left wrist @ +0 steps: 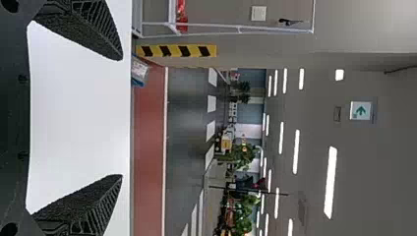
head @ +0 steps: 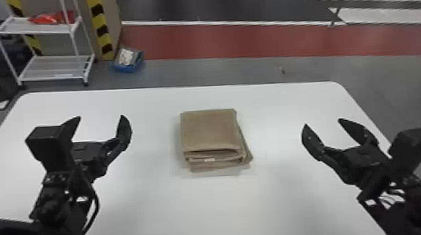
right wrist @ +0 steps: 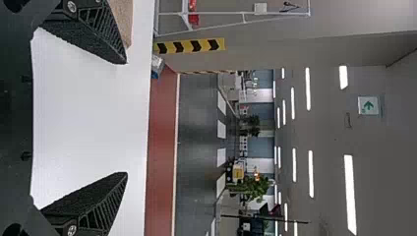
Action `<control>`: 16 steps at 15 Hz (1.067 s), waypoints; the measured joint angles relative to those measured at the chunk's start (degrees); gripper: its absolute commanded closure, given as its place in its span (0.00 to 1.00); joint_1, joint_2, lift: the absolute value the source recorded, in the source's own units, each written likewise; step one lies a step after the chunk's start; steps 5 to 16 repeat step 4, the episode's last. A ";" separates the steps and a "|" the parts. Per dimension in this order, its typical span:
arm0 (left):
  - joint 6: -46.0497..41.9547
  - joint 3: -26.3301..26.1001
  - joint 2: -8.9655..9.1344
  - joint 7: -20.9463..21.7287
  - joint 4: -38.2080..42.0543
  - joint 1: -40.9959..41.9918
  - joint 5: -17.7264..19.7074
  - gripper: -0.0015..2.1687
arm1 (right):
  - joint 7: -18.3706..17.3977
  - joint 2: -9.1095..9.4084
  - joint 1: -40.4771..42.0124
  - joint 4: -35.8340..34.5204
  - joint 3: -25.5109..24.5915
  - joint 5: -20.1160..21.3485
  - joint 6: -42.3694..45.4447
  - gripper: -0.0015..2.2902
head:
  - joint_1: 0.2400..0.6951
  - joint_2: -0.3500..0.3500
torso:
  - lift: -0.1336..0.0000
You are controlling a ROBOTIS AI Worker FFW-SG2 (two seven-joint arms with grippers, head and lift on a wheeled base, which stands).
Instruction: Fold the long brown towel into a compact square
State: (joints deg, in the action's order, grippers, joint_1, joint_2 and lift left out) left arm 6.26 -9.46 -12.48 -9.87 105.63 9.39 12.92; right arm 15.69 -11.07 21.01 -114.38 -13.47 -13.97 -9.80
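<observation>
The table point(head: 156, 211) bears a squarish, layered towel point(head: 208, 131), left gripper point(head: 101, 116) and right gripper point(head: 323, 122) agape.

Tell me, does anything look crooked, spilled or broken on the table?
The brown towel is a bit crooked: it is folded up, but a lower layer pokes out on the right, and more layers stick out at the near edge. I see nothing spilled or broken.

Brown towel point(head: 209, 130) lies flat, folded into a compact, roughly square stack of several layers. Top panel smooth; folded edges show along the near side, with a small pale tag. Lower layers protrude unevenly at the near and right sides.
</observation>
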 measured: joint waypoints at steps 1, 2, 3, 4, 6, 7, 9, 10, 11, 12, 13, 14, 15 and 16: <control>-0.63 0.21 -0.11 -0.36 0.24 0.27 0.00 0.01 | -0.04 0.00 0.23 -0.30 -0.12 0.00 0.00 0.04 | 1.00 0.33 | 0.07; -1.17 0.48 -0.18 -0.70 0.42 0.52 0.00 0.01 | -0.05 -0.01 0.44 -0.55 -0.19 0.00 0.00 0.04 | 1.00 0.34 | 0.07; -1.53 0.93 -0.32 -0.98 0.63 0.83 0.03 0.01 | -0.05 -0.01 0.76 -0.83 -0.25 -0.01 0.07 0.04 | 1.00 0.35 | 0.07; -1.68 1.48 -0.54 -1.03 0.99 1.30 0.25 0.01 | -0.05 -0.01 1.20 -1.13 -0.29 -0.06 0.40 0.04 | 1.00 0.36 | 0.07; -1.68 1.48 -0.54 -1.03 0.99 1.30 0.25 0.01 | -0.05 -0.01 1.20 -1.13 -0.29 -0.06 0.40 0.04 | 1.00 0.36 | 0.07; -1.68 1.48 -0.54 -1.03 0.99 1.30 0.25 0.01 | -0.05 -0.01 1.20 -1.13 -0.29 -0.06 0.40 0.04 | 1.00 0.36 | 0.07; -1.68 1.48 -0.54 -1.03 0.99 1.30 0.25 0.01 | -0.05 -0.01 1.20 -1.13 -0.29 -0.06 0.40 0.04 | 1.00 0.36 | 0.07; -1.68 1.48 -0.54 -1.03 0.99 1.30 0.25 0.01 | -0.05 -0.01 1.20 -1.13 -0.29 -0.06 0.40 0.04 | 1.00 0.36 | 0.07; -1.68 1.48 -0.54 -1.03 0.99 1.30 0.25 0.01 | -0.05 -0.01 1.20 -1.13 -0.29 -0.06 0.40 0.04 | 1.00 0.36 | 0.07; -1.68 1.48 -0.54 -1.03 0.99 1.30 0.25 0.01 | -0.05 -0.01 1.20 -1.13 -0.29 -0.06 0.40 0.04 | 1.00 0.36 | 0.07; -1.68 1.48 -0.54 -1.03 0.99 1.30 0.25 0.01 | -0.05 -0.01 1.20 -1.13 -0.29 -0.06 0.40 0.04 | 1.00 0.36 | 0.07; -1.68 1.48 -0.54 -1.03 0.99 1.30 0.25 0.01 | -0.05 -0.01 1.20 -1.13 -0.29 -0.06 0.40 0.04 | 1.00 0.36 | 0.07; -1.68 1.48 -0.54 -1.03 0.99 1.30 0.25 0.01 | -0.05 -0.01 1.20 -1.13 -0.29 -0.06 0.40 0.04 | 1.00 0.36 | 0.07; -1.68 1.48 -0.54 -1.03 0.99 1.30 0.25 0.01 | -0.05 -0.01 1.20 -1.13 -0.29 -0.06 0.40 0.04 | 1.00 0.36 | 0.07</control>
